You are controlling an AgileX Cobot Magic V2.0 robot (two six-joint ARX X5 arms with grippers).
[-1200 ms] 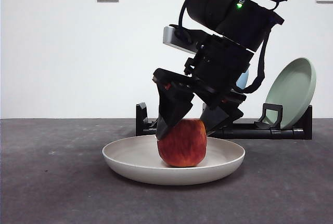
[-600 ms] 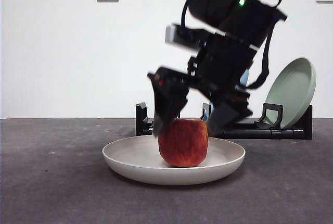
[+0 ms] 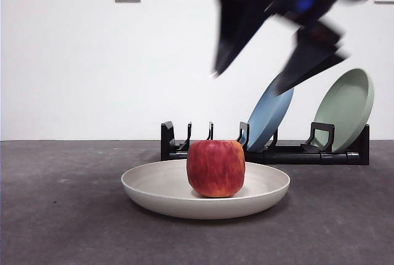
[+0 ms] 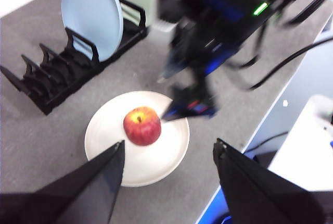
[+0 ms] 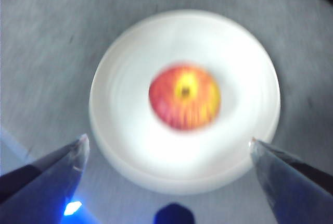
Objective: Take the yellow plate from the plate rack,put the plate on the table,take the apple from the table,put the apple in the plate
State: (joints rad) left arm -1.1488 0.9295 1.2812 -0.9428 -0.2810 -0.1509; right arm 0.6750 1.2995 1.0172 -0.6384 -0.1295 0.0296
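Your right gripper [image 3: 277, 61] hung high above the apple [image 3: 215, 168], jaws spread wide and empty, blurred in the front view. That apple sat upright near the middle of the yellow plate [image 3: 148, 191], which lay flat on the table [image 3: 61, 216] just in front of the plate rack [image 3: 332, 154]. Your left gripper [image 4: 166, 153] was also spread and empty, well above the scene. Little could go wrong, I judge: a careless sweep might clip the blue plate [image 3: 266, 117] or pale green plate [image 3: 345, 114] leaning in the rack.
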